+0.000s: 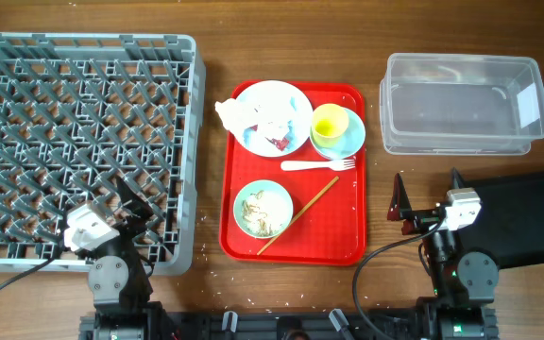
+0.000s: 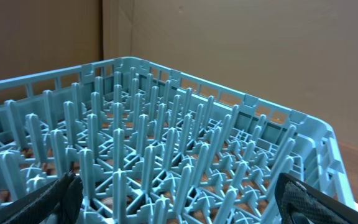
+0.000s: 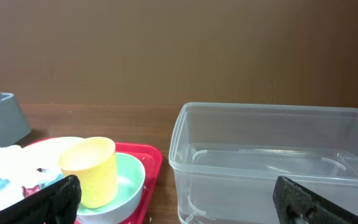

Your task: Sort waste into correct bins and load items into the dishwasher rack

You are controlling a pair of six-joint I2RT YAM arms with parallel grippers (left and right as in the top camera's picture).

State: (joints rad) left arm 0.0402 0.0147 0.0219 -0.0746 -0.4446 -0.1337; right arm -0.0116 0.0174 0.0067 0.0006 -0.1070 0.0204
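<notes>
A wooden stick [image 1: 312, 201] lies on a red tray [image 1: 343, 236] on the table [image 1: 291, 38].

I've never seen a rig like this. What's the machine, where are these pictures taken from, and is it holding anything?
Two robot arms sit at a wooden table. One picture looks down from above; the others come from wrist cameras. Left: a grey plastic dishwasher rack; centre, a red tray with a round plate bearing crumpled white napkins, a yellow cup in a light blue bowl, a pale green bowl, a white plastic fork; right, a clear plastic tub and black bin. The left gripper and right gripper are open, empty.
</notes>
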